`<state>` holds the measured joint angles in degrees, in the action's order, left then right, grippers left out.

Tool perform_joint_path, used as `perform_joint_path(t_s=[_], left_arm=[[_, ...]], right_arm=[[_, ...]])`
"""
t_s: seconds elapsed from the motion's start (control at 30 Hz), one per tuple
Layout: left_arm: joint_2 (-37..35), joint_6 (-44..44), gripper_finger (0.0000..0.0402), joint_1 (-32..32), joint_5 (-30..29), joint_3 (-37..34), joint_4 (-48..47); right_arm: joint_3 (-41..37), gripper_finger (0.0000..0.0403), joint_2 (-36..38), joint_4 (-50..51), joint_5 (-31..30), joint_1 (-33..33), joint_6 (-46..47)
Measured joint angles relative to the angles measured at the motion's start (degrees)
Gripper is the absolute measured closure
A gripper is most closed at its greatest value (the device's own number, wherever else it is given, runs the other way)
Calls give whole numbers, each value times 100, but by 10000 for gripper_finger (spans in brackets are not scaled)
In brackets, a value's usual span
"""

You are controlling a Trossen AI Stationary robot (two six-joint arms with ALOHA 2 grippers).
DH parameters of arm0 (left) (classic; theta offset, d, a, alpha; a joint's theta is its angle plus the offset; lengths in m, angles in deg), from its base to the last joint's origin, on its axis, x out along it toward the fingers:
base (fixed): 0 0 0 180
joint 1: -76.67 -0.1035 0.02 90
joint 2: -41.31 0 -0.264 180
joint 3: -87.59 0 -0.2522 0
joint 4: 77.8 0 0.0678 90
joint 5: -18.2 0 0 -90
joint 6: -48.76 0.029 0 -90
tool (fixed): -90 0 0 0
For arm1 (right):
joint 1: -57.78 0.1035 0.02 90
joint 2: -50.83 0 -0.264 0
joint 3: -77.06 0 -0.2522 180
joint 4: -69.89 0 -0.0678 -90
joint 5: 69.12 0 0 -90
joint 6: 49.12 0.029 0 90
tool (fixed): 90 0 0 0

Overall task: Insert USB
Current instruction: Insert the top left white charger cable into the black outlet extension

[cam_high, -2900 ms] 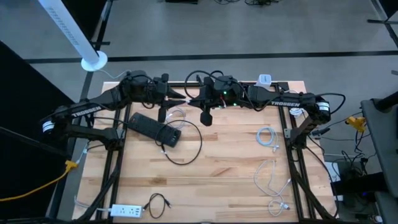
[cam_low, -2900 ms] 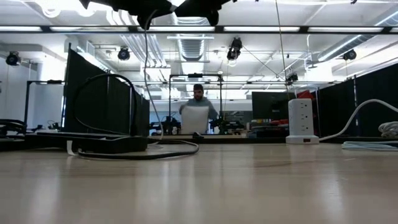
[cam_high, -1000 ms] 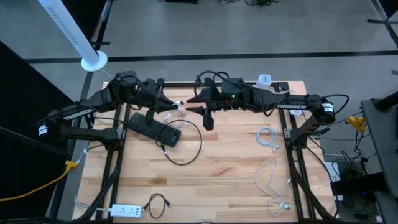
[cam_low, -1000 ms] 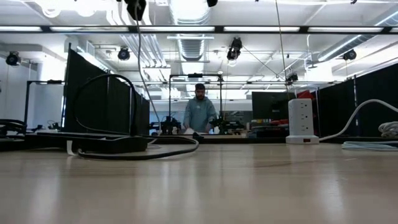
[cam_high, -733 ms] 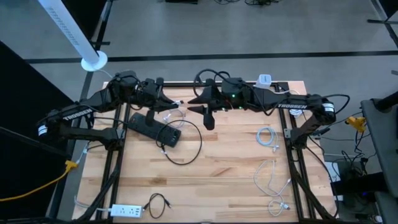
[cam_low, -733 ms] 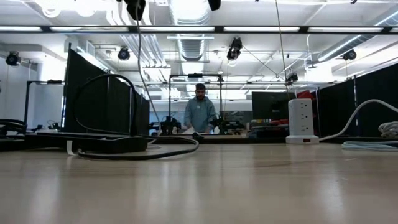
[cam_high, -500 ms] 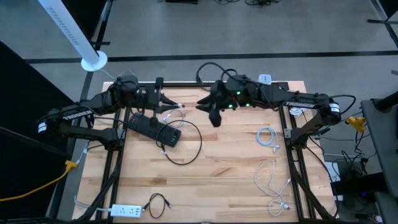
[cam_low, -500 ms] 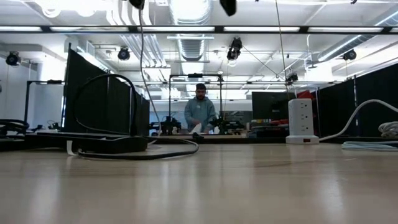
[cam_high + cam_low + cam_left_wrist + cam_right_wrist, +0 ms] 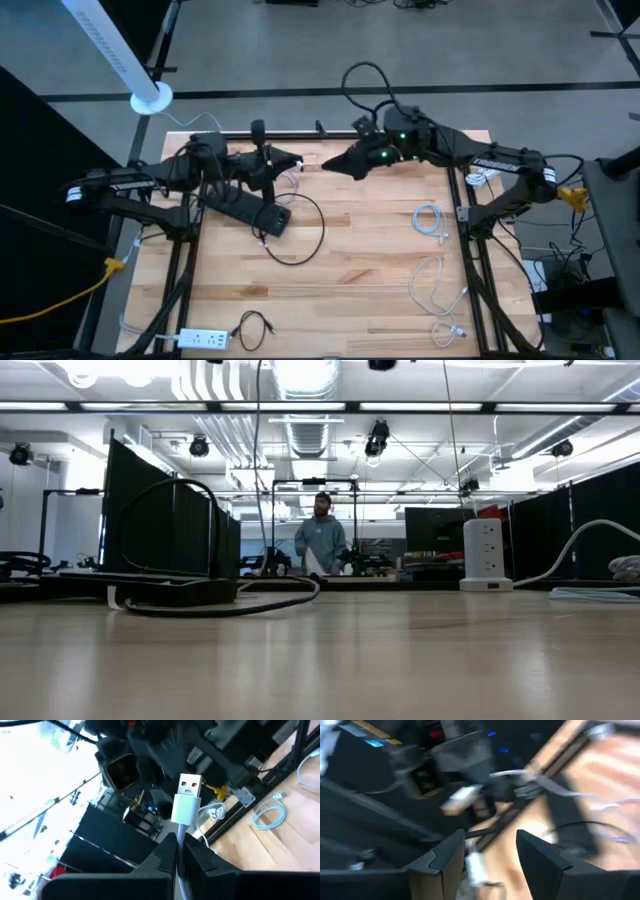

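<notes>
In the left wrist view alone, the left claw [image 9: 178, 856] pinches a white USB plug [image 9: 187, 800]; the right claw [image 9: 489, 851] gapes empty.

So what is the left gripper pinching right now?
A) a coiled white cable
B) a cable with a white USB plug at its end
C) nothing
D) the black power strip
B: in the left wrist view the left gripper is shut on the cable, its white USB plug sticking out past the fingers.

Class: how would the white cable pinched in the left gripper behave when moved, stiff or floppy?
Probably floppy: below the left gripper the white cable droops in loose curves. Its plug stands straight, so likely rigid. Seemingly light.
</notes>
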<state>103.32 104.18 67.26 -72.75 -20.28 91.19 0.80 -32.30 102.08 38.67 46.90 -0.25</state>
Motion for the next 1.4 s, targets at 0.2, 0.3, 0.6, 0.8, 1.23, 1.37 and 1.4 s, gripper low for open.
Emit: perform_joint_path(t_s=[0.2,0.3,0.6,0.8,1.23,1.37,1.4], left_arm=[[49,-667,401,0,465,0,-364],[69,-1346,401,0,997,0,-443],[276,-2963,401,-3,1612,-1,-1184],[695,-3956,401,-13,1885,-4,-1912],[1613,-5275,401,-111,3300,-11,-2083],[1752,-5569,401,-237,3270,-11,-2055],[1756,-5505,402,-241,3143,-11,-2042]], right_arm=[[7,218,-18,-500,362,7,-1419],[2,220,-36,-216,309,131,-2825],[2,245,-144,-14,-1496,1104,-7052],[2,258,-435,567,-3187,1630,-9716],[0,254,-1049,2079,-3712,2073,-11906],[0,266,-1078,1793,-3794,2156,-10965],[0,269,-1076,1716,-3864,2157,-10454]])
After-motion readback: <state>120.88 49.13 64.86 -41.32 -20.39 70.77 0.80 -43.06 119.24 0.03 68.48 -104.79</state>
